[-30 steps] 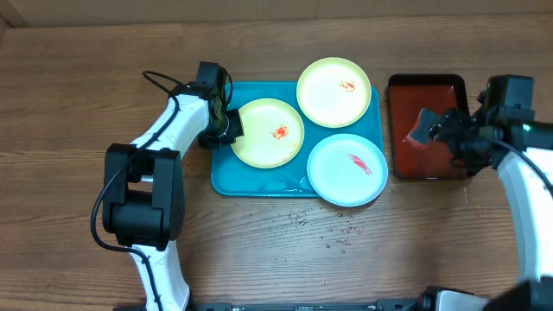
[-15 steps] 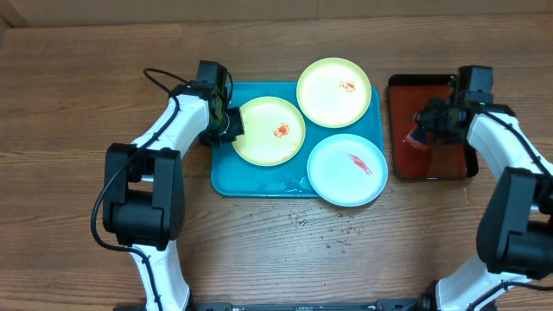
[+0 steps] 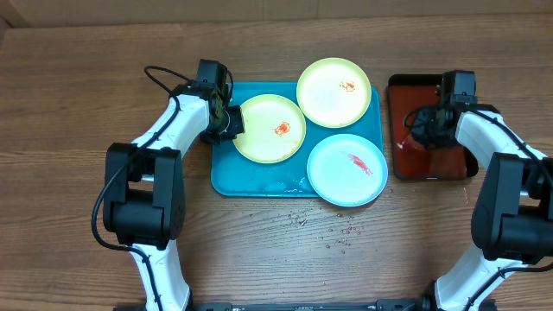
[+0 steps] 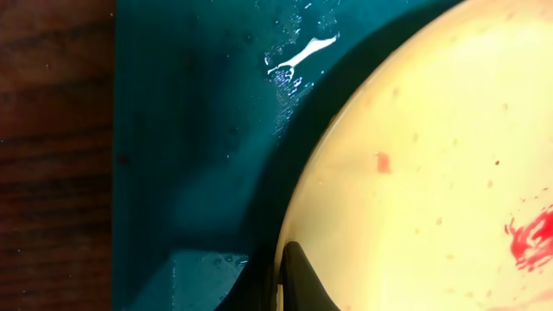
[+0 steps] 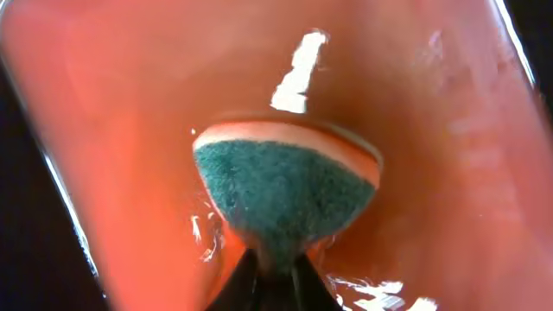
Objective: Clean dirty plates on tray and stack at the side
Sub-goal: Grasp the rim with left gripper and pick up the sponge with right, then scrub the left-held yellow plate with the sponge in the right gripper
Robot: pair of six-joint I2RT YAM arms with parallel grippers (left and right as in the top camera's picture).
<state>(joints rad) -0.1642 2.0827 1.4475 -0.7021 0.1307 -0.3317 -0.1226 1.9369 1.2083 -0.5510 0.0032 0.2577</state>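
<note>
Teal tray at mid-table, long axis side to side, bearing all three plates: left plate and rear plate, both yellow-green, and pale plate at the front right corner, overlapping the tray's rim. Red-orange smears on each; none yet stacked at the side.

Left claw narrowed onto the left plate's outer rim, one finger lying on the rim in the wrist view, the other apparently beneath. Arm reaching in from the left, elbow bent, wrist low over the tray's left edge.

Right claw pinched on a sponge, green scrub layer with orange backing, apparently touching the wet floor of the red tray. Forearm angled back toward the right side of the table.

Key relation: sponge well apart from the held plate, that plate lying to the right claw's left beyond both others; rear and pale plates nearer, just across the strip of table between the trays. Round plates, so no axis to match.

Judged next: lift the sponge clear of the red tray's dark rim, then carry it leftward to the pinned plate.
</note>
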